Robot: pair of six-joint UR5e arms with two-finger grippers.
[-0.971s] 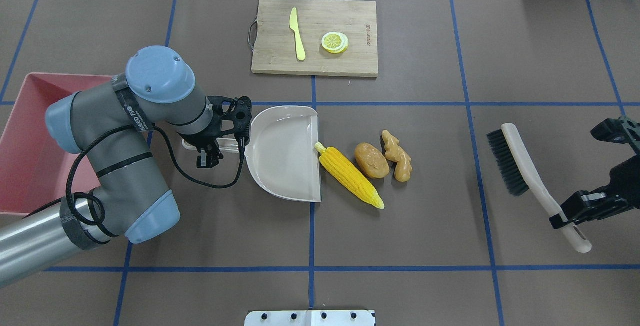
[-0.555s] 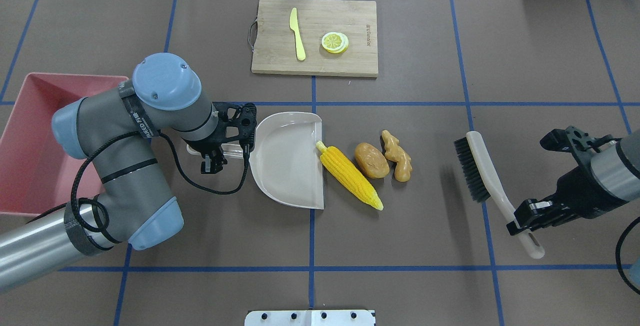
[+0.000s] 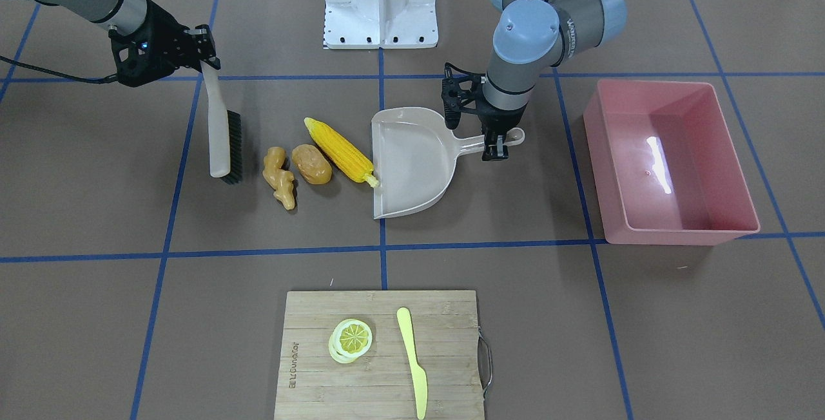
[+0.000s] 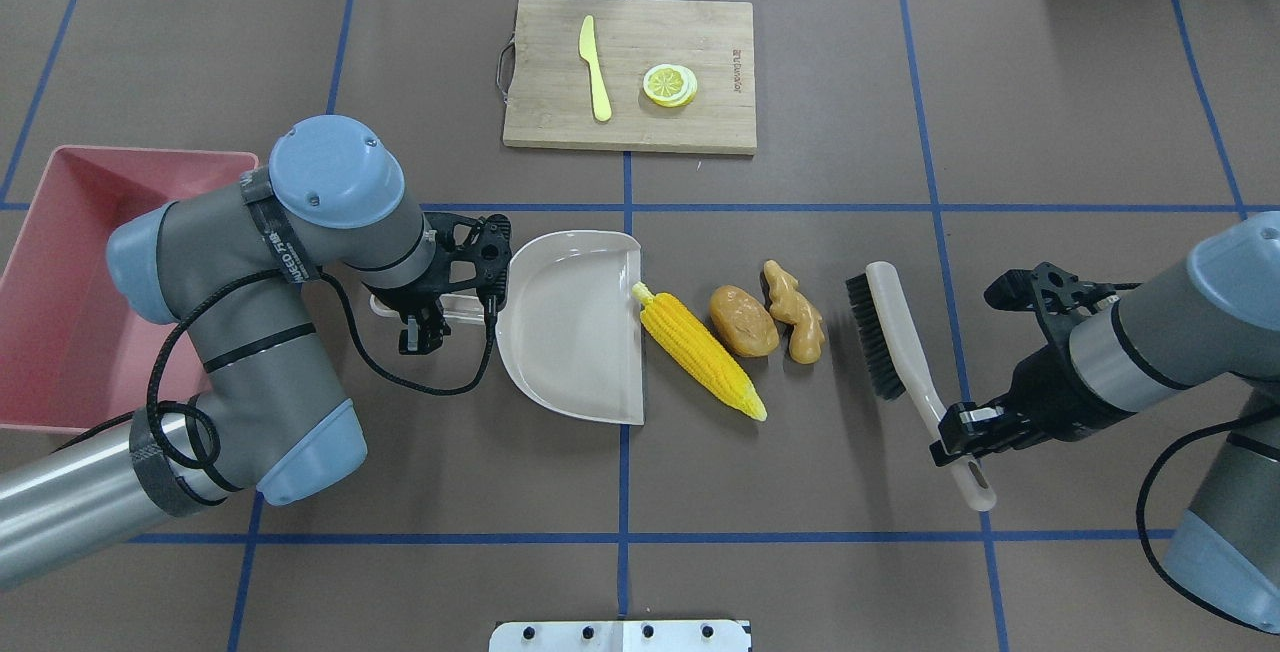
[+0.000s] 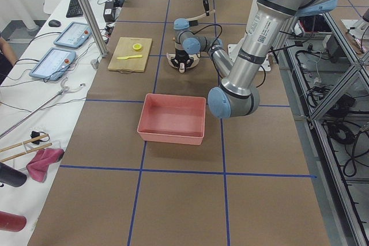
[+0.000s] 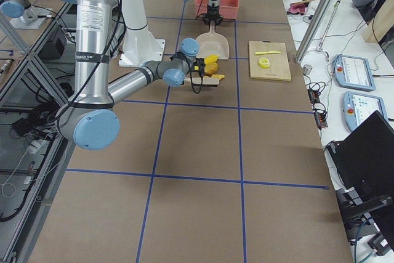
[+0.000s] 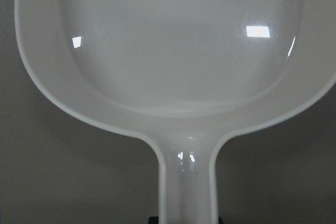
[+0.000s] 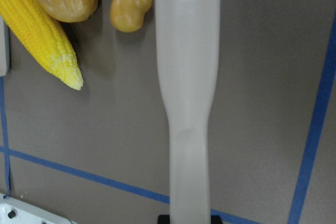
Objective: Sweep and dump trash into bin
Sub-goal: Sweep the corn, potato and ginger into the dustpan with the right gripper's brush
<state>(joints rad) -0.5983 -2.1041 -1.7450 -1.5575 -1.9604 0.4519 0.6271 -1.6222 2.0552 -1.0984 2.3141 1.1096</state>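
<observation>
left gripper [image 4: 422,317] clamped on dustpan [image 4: 575,327] handle, right gripper [image 4: 958,430] clamped on brush [image 4: 890,332] handle; corn [image 4: 700,354], potato [image 4: 744,320], ginger [image 4: 795,312] lie between dustpan and brush, bin [image 4: 60,262] far left, likely light, hard, roll-prone, so push broadside, no pinching.

View of a robotics lab, as I see it from my remote station. The table [image 4: 1050,82] is papered brown and ruled into squares with blue tape [image 4: 800,537]. Industrial robot arms [image 5: 253,44] rise from a white base plate [image 3: 380,1]. Aluminium posts [image 5: 86,10] frame the cell. Touch-screen tablets [image 5: 53,63] lie on a white side bench [image 5: 34,102], and cables [image 5: 340,159] trail over the floor alongside.
</observation>
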